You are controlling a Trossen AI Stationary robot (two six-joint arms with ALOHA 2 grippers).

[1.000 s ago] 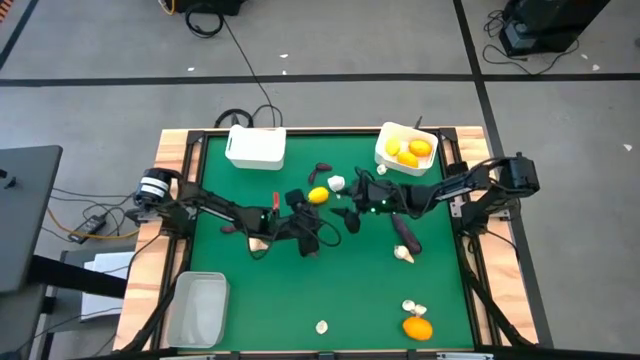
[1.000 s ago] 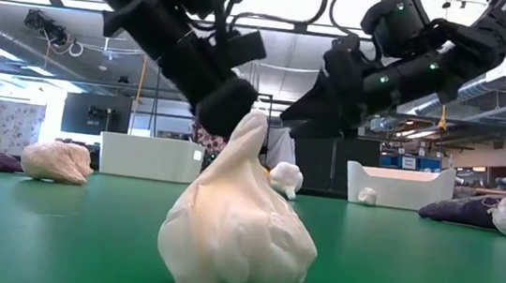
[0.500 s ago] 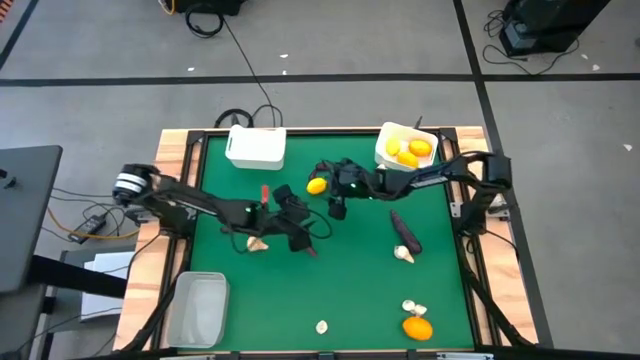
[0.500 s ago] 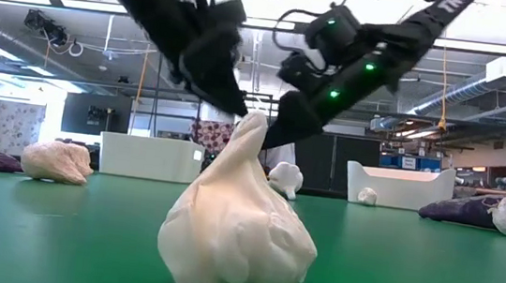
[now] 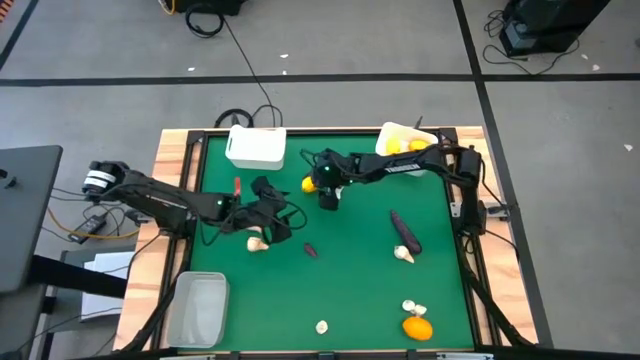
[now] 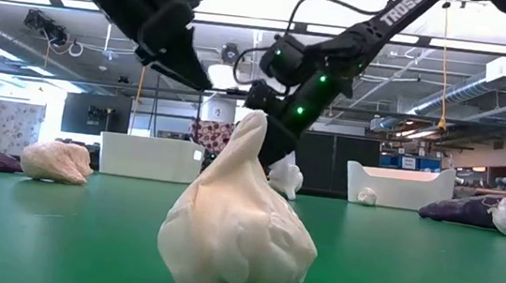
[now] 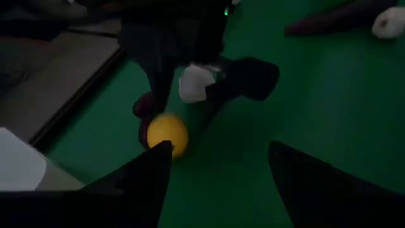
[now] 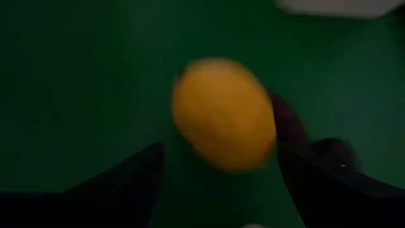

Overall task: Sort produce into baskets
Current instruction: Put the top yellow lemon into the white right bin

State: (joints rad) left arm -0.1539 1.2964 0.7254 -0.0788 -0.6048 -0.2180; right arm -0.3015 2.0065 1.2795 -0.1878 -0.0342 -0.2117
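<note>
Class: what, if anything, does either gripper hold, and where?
Nothing is held. The open right gripper faces a round yellow citrus fruit; the left gripper is open too.

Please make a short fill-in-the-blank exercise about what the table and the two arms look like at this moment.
1. The right gripper stands open beside a loose fruit whose colour is ____.
2. The white basket at the far right corner holds ____ fruits.
3. The clear basket at the near left corner holds ____.
4. The left gripper is ____.

Missing words: yellow; yellow; nothing; open

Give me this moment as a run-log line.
right gripper: open, at lemon | left gripper: open, empty | garlic loose
</note>
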